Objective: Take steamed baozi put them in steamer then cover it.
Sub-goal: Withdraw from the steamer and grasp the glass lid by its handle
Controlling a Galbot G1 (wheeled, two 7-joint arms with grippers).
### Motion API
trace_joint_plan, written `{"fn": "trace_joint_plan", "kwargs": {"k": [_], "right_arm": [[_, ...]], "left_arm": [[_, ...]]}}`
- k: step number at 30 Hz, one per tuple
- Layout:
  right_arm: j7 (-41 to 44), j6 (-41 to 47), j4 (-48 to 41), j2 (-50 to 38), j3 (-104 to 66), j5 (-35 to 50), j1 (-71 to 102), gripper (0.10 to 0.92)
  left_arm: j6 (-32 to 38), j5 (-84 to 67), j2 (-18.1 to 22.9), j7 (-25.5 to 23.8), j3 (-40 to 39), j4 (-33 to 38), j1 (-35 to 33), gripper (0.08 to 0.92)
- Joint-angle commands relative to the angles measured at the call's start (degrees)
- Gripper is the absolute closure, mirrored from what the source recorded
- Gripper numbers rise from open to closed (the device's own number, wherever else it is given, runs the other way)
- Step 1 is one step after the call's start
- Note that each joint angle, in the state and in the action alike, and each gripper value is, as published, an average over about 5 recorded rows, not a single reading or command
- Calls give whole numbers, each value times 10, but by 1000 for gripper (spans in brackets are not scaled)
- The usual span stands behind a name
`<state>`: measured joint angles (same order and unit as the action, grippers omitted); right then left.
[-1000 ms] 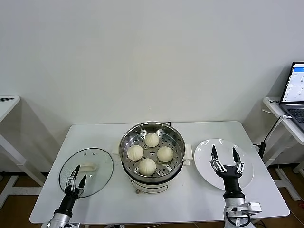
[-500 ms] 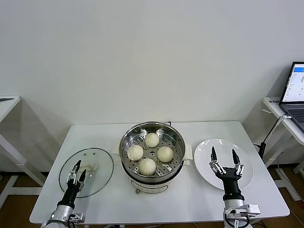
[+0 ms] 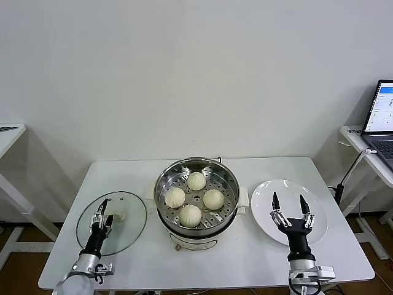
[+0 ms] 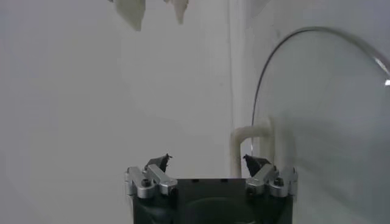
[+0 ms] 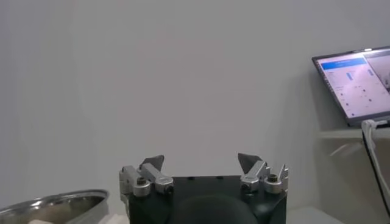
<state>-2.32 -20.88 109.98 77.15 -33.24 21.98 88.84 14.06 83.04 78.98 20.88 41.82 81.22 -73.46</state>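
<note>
The steamer (image 3: 228, 184) stands at the table's middle with no lid on. Four cream-white baozi lie on its perforated tray: one at the back (image 3: 196, 180), one left (image 3: 175, 197), one right (image 3: 213, 199), one in front (image 3: 190, 215). The clear glass lid (image 3: 130, 226) lies flat on the table to the left, with its white handle (image 3: 117, 216) on top. My left gripper (image 3: 103, 209) is open over the lid, just beside the handle. In the left wrist view the handle (image 4: 246, 135) sits near one fingertip of this gripper (image 4: 207, 161). My right gripper (image 3: 287, 198) is open and empty above the white plate (image 3: 264, 216).
The white plate on the right holds nothing. A side table with a laptop (image 3: 382, 117) stands at the far right, and another table edge (image 3: 9, 132) at the far left. The steamer's rim (image 5: 55, 204) shows in the right wrist view.
My left gripper has moved forward over the lid toward its handle and has turned about its wrist. My right gripper has drawn back slightly toward the near edge, still open.
</note>
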Motion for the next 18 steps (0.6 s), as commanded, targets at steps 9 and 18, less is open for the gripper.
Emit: {"fn": "trace_joint_plan", "kwargs": {"k": [9,18], "right_arm": [[2,-6,-9,-1,4,-4,-3,203],[1,-10,-14,0,6,-5,-6,203]], "left_arm": [[-4,11,1,11,-2,-47,35,330],[2,19,3,19,2,-34,29,590]]}}
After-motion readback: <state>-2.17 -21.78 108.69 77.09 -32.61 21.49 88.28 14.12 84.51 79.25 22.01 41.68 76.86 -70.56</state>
